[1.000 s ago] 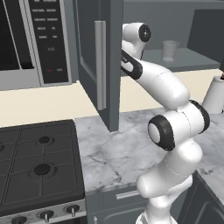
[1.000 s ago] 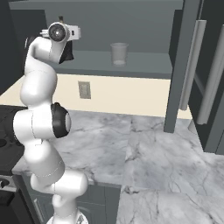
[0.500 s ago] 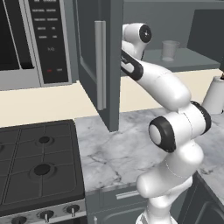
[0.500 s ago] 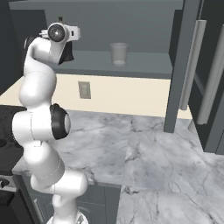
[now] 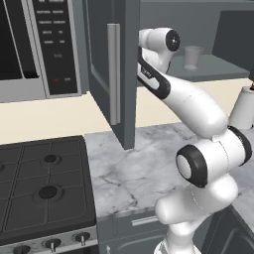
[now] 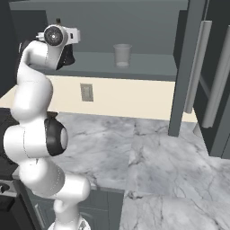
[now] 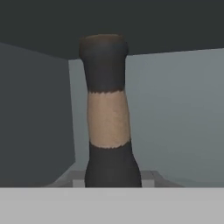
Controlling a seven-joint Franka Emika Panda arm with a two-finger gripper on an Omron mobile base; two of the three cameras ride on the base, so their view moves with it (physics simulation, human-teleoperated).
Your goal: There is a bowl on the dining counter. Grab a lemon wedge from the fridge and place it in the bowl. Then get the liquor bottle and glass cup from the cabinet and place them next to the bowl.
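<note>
The liquor bottle stands upright right in front of the hand camera, with a dark cap, a tan band on the neck and a dark body. My gripper reaches into the left end of the open cabinet, shut on the bottle; its fingertips are hidden. The glass cup stands on the same shelf to the right of my hand, and is also seen past the arm. The cabinet door hangs open with its long silver handle.
A marble worktop lies below the cabinet. A black stove and a microwave are to the left. A white paper towel roll stands at the right. The other cabinet door stands open on the right.
</note>
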